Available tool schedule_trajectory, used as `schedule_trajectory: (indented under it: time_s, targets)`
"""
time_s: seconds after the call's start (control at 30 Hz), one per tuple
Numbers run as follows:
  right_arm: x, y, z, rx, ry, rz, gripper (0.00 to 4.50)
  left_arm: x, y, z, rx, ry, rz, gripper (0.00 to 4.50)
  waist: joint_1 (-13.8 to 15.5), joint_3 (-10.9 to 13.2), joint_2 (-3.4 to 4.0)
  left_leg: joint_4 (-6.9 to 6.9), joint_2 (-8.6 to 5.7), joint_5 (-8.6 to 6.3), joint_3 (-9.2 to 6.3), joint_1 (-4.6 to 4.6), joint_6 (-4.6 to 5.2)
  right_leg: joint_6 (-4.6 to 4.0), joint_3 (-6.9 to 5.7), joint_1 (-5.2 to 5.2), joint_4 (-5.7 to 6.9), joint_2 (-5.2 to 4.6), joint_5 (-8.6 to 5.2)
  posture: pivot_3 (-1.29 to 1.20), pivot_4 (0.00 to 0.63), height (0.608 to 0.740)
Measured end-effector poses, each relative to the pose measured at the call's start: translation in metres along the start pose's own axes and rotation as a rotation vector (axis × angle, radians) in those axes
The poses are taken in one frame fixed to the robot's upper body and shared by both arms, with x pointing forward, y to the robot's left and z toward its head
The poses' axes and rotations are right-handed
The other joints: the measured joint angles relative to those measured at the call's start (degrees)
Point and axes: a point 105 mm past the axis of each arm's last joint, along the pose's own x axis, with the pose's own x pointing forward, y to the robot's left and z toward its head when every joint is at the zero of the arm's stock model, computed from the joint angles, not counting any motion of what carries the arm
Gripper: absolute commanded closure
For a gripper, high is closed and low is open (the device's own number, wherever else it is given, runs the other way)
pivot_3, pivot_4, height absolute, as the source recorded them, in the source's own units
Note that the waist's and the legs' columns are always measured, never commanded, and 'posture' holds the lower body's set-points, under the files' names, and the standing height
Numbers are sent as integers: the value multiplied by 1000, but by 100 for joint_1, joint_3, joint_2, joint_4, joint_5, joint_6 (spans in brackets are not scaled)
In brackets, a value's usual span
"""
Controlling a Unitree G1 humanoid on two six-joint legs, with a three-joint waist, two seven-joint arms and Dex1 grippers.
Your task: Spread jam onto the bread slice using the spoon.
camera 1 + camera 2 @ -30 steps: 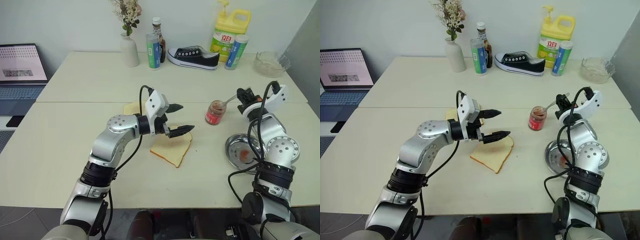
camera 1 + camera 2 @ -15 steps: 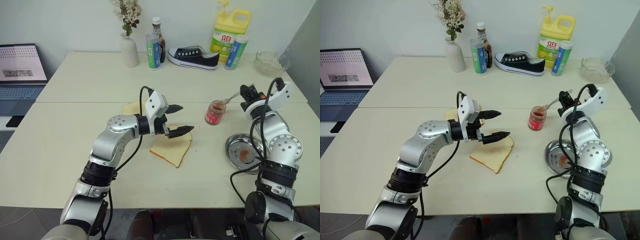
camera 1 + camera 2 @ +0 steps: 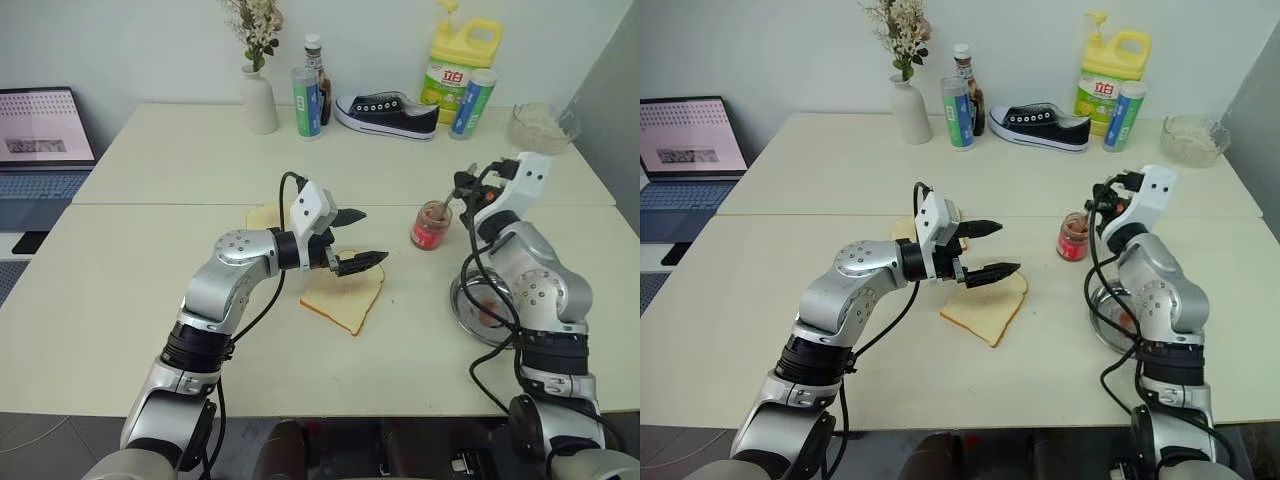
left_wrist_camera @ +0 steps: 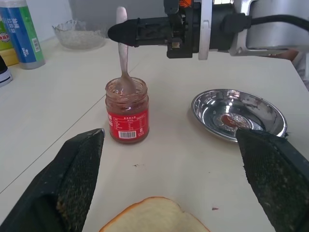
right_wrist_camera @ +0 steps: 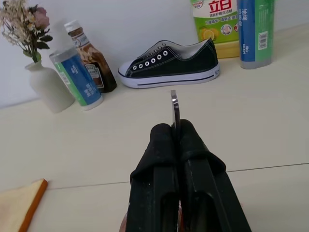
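Swinging left and rolling, the right gripper is now standing the spoon upright in the jam.
It is pinching the handle; the left gripper is hovering wide over the bread slice.

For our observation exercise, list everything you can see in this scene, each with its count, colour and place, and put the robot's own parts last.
jam jar: one, clear glass with red label, right of table centre.
spoon: one, silver, upright, bowl in the jar.
bread slice: one, pale yellow, brown crust, table centre.
second slice: one, pale, behind the left arm.
steel dish: one, silver with a red smear, right of the jar.
vase with flowers: one, white, back of table.
bottles and tubes: four, back row.
shoe: one, black and white, back.
glass bowl: one, clear, back right.
laptop: one, far left.
left gripper: open, above the bread.
right gripper: shut on the spoon.
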Motion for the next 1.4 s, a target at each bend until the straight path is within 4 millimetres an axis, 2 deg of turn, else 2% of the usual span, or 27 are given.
schedule_trajectory:
  time_s: [0.2,0.33,0.47,0.67,0.83,1.23,1.4]
  targets:
    - [2,9,-5,-100,2,44,4484,0,0,0,0,0,4,0,0,0,0,0,0,0,-1,0,0,0,-1,0,0,0,0,0,150,740]
    - [2,13,-11,-93,17,58,4484,0,1,0,0,0,7,0,1,0,0,0,0,0,-1,0,0,0,-1,0,0,0,0,0,150,740]
    - [3,13,-18,30,22,36,4484,0,1,0,0,0,10,0,1,0,0,0,1,0,-2,0,-1,0,-1,0,2,-1,0,0,150,740]
    - [0,-7,-19,210,27,-52,4484,0,1,0,0,0,11,0,3,0,0,0,1,0,-1,0,-1,0,0,0,2,-2,0,0,150,740]
    - [0,-11,-19,354,22,-85,4484,0,1,0,1,-1,9,0,-4,0,0,-1,2,0,-1,1,-1,0,0,0,3,-1,0,0,150,740]
    - [-1,-22,-6,555,-16,-139,4484,1,1,4,17,-13,2,0,-1,0,0,-1,1,0,0,0,0,0,0,0,2,-1,0,0,150,740]
    - [-2,-24,-8,618,-15,-153,4484,1,1,5,22,-16,-1,0,-3,0,1,-1,1,0,0,0,0,0,0,0,2,-1,0,0,150,740]
